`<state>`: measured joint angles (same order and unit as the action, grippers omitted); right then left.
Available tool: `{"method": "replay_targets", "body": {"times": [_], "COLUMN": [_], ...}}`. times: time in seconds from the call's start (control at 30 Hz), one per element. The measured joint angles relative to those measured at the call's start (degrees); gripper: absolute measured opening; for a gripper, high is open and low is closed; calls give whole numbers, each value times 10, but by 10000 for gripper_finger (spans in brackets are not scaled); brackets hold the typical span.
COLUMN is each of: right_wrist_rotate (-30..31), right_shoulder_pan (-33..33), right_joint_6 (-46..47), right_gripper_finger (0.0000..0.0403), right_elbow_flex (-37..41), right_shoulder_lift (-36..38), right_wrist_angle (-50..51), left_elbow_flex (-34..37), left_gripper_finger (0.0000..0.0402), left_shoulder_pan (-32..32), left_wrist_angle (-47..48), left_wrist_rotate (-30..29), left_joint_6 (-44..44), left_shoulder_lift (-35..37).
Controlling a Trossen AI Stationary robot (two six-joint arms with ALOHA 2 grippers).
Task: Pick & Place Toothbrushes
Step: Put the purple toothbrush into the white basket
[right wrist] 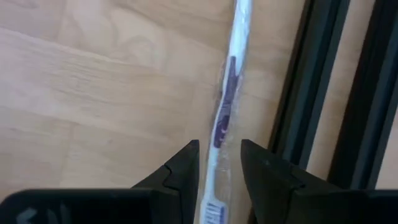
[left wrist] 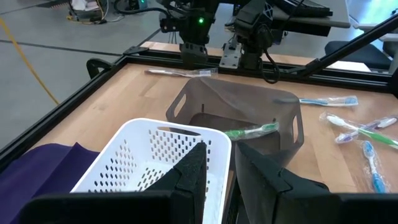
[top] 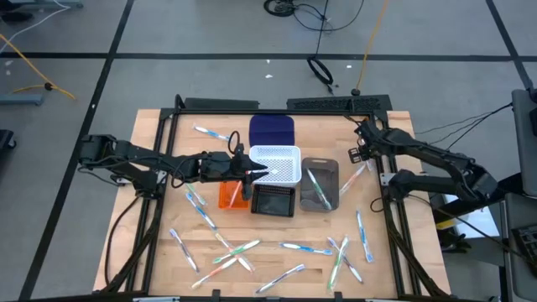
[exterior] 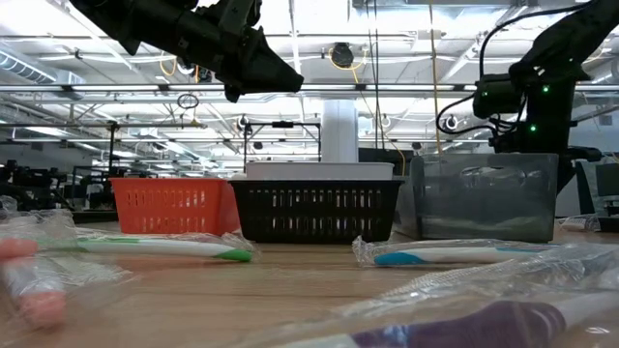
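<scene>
**A:** so how far along is this? Front of the table's a mess: toothbrushes (top: 304,248) scattered all over the near half, most in clear wrappers, a green one (exterior: 155,247) and a blue one (exterior: 445,255) right by the low cam.

**B:** barely started I'd say. Mid-table there's the bin cluster: orange bin (top: 231,195), black bin (top: 273,201), white bin (top: 277,164), grey bin (top: 320,182). The grey one clearly has a brush in it, a green one (left wrist: 252,130), and the orange one has a pinkish-white one. White looks bare from the wrist cam.

**A:** left gripper (left wrist: 216,163)?

**B:** hovering at the white bin's near rim, fingers a narrow gap apart, nothing between them that I can see.

**A:** and the right gripper (right wrist: 219,163)?

**B:** far right by the frame, open, straddling a purple brush (right wrist: 225,93) lying on the wood. Not clamped yet. A few more sit at the far-left edge, so almost everything's left.
</scene>
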<state>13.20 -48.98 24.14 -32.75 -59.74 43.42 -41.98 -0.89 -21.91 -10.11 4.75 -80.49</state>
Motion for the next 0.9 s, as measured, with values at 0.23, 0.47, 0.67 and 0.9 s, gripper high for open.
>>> {"method": "replay_targets", "body": {"times": [0.23, 0.47, 0.67, 0.9], "right_wrist_rotate": [0, -13, -13, -15], "right_shoulder_pan": [-8, -24, -28, -28], "right_joint_6": [-9, -23, -26, -24], "right_gripper_finger": [110, 110, 110, 70], "right_elbow_flex": [7, 32, 39, 39], "right_shoulder_lift": [-31, -64, -67, -68], "right_wrist_angle": [-24, -69, -84, -73], "left_elbow_flex": [0, 0, 0, 0], "left_gripper_finger": [88, 88, 88, 88], "left_shoulder_pan": [0, 0, 0, 0], "left_wrist_angle": [0, 0, 0, -1], "left_wrist_rotate": [0, 0, 0, 0], "left_joint_6": [0, 0, 0, 0], "left_shoulder_lift": [0, 0, 0, 0]}}
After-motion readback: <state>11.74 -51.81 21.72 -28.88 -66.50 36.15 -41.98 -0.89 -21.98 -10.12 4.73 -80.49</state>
